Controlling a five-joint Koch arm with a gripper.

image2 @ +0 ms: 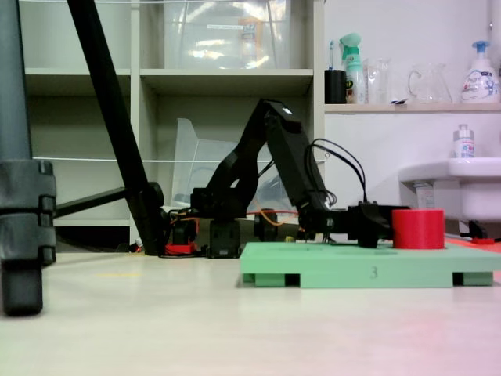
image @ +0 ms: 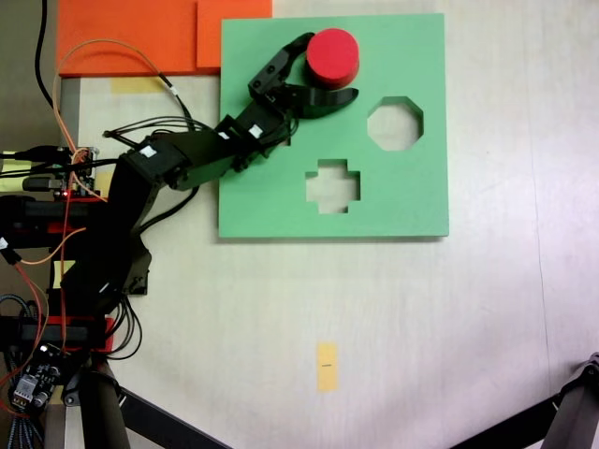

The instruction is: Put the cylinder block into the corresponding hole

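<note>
The red cylinder block [image: 333, 54] stands upright at the far middle of the green foam board [image: 412, 201]. It shows again at the board's right end [image2: 417, 229], low against the board's top. My gripper [image: 333, 66] reaches in from the left. One jaw lies against the block's upper left side and the other along its lower edge, but it is part open around the block. The low fixed view has the gripper [image2: 382, 225] just left of the block. The corresponding hole is hidden, and I cannot tell whether it lies under the block.
An octagonal cutout [image: 394, 123] and a cross-shaped cutout [image: 332, 184] lie open in the board. Orange foam sheets [image: 131, 37] sit at the far left. A yellow tape mark [image: 326, 365] is on the table. Tripod legs [image: 571, 412] stand near the front.
</note>
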